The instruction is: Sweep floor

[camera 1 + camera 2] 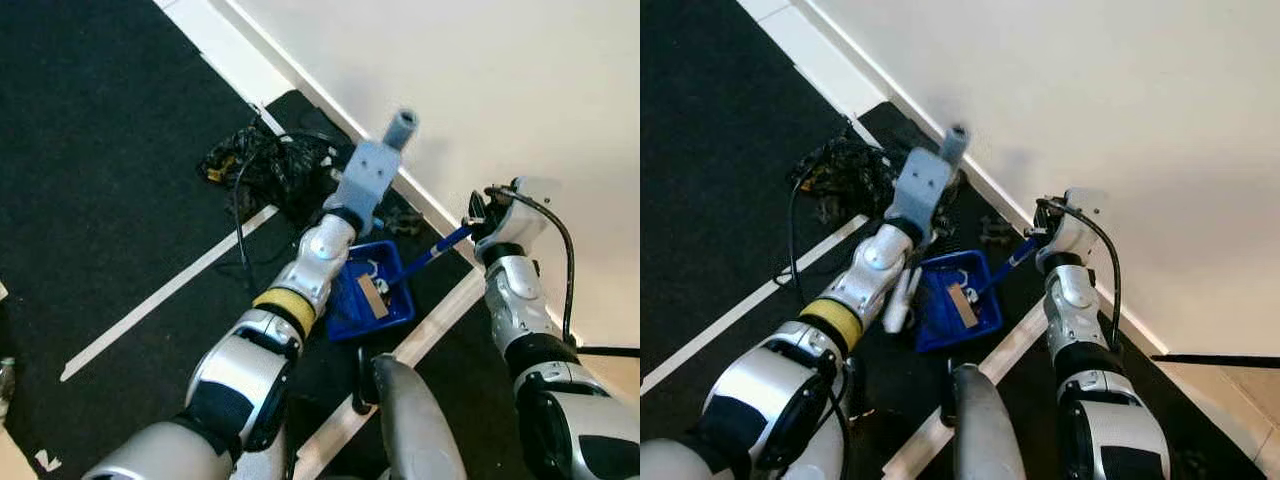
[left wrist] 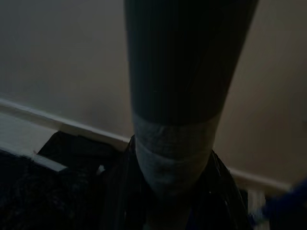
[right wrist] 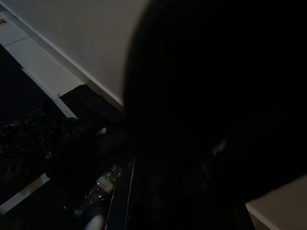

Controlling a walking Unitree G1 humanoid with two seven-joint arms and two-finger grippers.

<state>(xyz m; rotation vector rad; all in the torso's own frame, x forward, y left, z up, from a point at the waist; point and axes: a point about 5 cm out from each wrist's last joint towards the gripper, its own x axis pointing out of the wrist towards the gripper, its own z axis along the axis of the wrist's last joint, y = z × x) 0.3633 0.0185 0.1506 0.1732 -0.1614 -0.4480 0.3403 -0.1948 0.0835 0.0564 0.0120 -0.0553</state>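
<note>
Head pair looking steeply down, sharing dustpan (image 1: 372, 292), floor (image 1: 110, 180) and wall (image 1: 480, 80) toward 12 o'clock. Wrist views dark, close, facing the wall's foot.

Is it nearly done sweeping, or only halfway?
Partway, I'd guess. A few scraps already lie in the blue dustpan, whose handle the right gripper holds. The left arm holds a grey broom handle. A dark pile of rubbish by the wall remains on the floor.
</note>
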